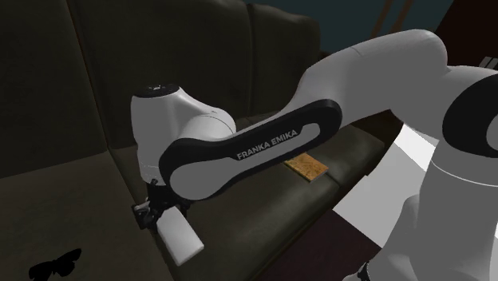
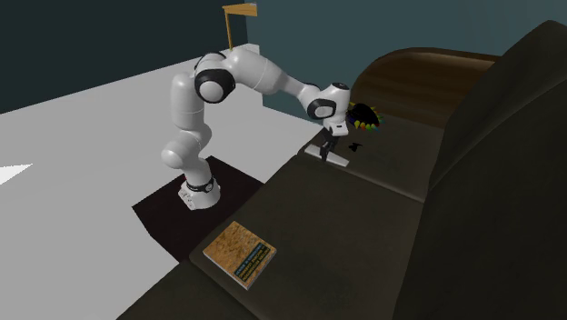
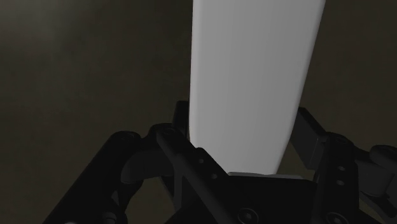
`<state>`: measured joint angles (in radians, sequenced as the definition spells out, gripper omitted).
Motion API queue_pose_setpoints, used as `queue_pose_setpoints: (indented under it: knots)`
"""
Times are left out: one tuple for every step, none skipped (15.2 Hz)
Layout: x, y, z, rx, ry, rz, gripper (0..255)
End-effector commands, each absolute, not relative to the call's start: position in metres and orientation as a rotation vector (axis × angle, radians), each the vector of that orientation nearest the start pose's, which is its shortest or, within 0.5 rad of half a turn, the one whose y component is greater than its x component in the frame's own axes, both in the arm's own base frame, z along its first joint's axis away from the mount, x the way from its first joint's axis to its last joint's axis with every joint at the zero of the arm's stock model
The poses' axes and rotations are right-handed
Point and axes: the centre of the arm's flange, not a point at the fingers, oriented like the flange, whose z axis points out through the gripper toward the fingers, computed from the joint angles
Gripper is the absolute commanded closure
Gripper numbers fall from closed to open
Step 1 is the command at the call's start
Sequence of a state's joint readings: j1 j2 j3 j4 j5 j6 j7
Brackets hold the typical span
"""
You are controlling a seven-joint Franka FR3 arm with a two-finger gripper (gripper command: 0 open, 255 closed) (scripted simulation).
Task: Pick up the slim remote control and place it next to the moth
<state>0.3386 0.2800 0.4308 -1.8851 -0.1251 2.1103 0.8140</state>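
Note:
The slim remote [image 1: 179, 238] is a plain white bar, and my black gripper [image 1: 160, 209] is shut on one end of it. It slants down low over the dark sofa seat [image 1: 96, 184], near the seat's front edge. Whether it touches the cushion I cannot tell. The black moth [image 1: 56, 263] lies on the seat toward the shoulder view's lower left, a short way from the remote. In the wrist view the remote [image 3: 254, 83] runs out from between the fingers [image 3: 309, 130] of the gripper [image 3: 245, 130]. In the second exterior view the gripper [image 2: 327, 144] holds the remote [image 2: 335, 158] beside the moth [image 2: 356, 145].
A brown book [image 1: 307, 168] lies on the seat cushion near its front edge, well away from the gripper [image 2: 239, 255]. A dark object with coloured dots [image 2: 365, 118] sits by the sofa's armrest beyond the moth. The sofa back [image 1: 160, 48] rises behind the seat.

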Motion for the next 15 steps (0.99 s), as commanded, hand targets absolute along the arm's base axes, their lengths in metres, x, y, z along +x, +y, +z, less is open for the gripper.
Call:
queue_pose_setpoints:
  knots:
    - [0.455,0.412,0.360,-3.153,-0.013,0.039,255]
    - [0.455,0.412,0.354,-3.153,-0.013,0.039,255]
    - [0.455,0.412,0.346,-3.153,-0.013,0.039,255]
    - [0.455,0.412,0.346,-3.153,-0.013,0.039,255]
    - [0.455,0.412,0.346,-3.153,-0.013,0.039,255]
    - [0.455,0.412,0.346,-3.153,-0.013,0.039,255]
    - [0.455,0.412,0.346,-3.153,-0.013,0.039,255]
    - [0.455,0.412,0.346,-3.153,-0.013,0.039,255]
    - [0.455,0.412,0.346,-3.153,-0.013,0.039,255]
    - [0.455,0.412,0.346,-3.153,-0.013,0.039,255]
    - [0.455,0.412,0.346,-3.153,-0.013,0.039,255]
    - [0.455,0.412,0.346,-3.153,-0.013,0.039,0]
    - [0.455,0.412,0.346,-3.153,-0.013,0.039,0]
    - [0.455,0.412,0.346,-3.153,-0.013,0.039,0]
    - [0.455,0.412,0.346,-3.153,-0.013,0.039,0]
